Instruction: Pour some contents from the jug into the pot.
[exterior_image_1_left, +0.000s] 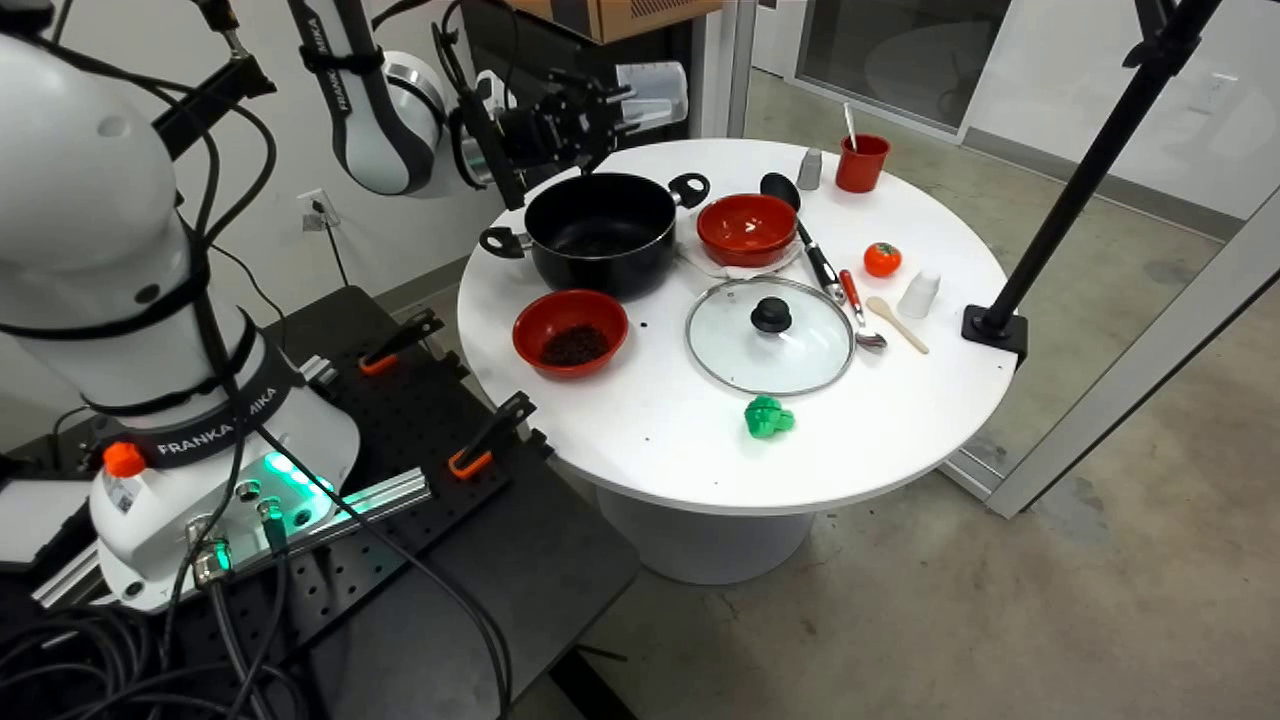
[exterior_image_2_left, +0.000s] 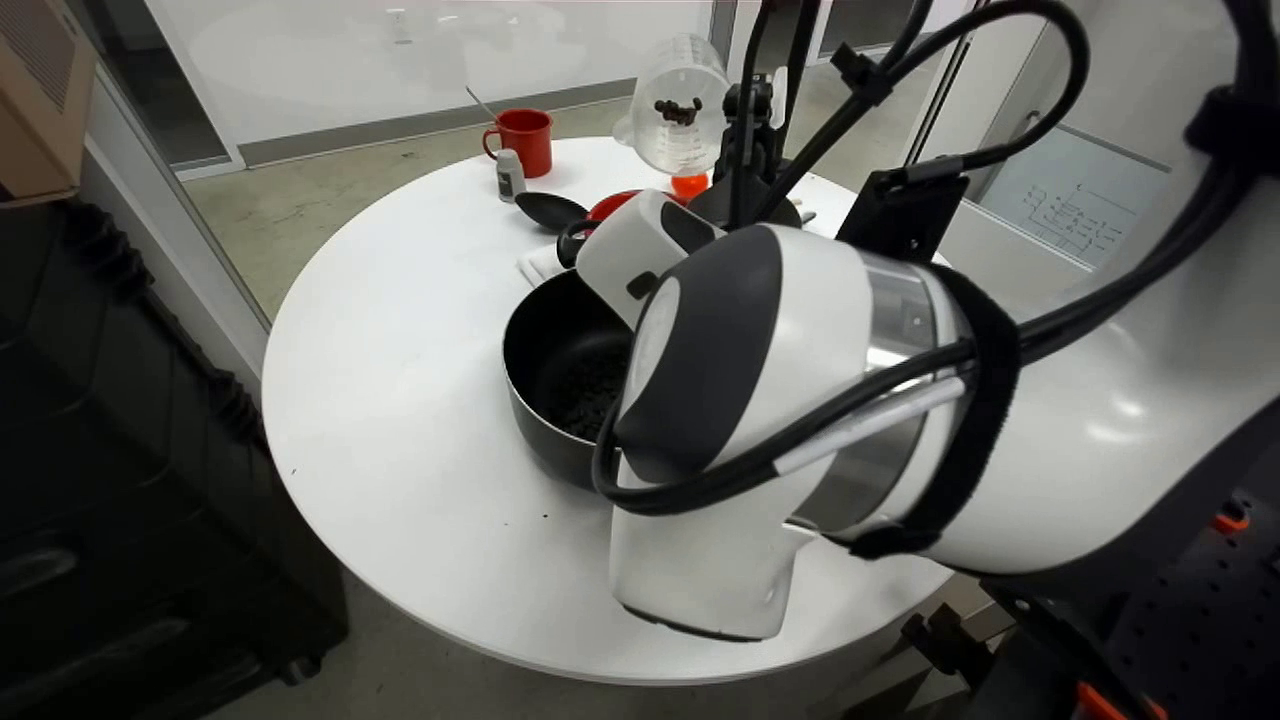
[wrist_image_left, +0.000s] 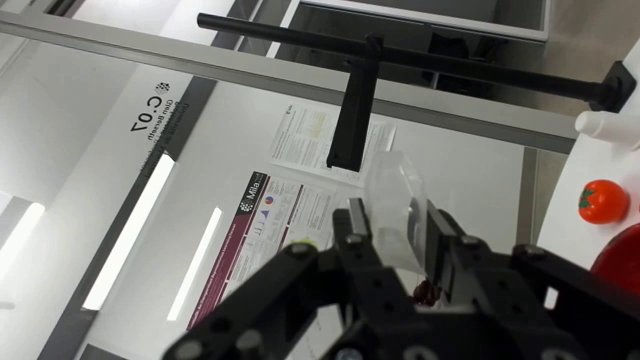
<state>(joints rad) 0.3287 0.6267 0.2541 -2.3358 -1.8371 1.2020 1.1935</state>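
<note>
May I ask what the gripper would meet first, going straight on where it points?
Led by the jug it grips, the gripper would probably meet the black bracket on the pole, roughly ahead in the wrist view; depth is unclear, so it might pass beside it toward the posters.

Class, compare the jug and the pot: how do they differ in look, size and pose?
The jug is whitish and see-through; the pot is black and opaque. The jug is much smaller than the pot. The jug is held tilted in the jaws, while the pot stands upright on the table. Both contain dark pieces.
</note>
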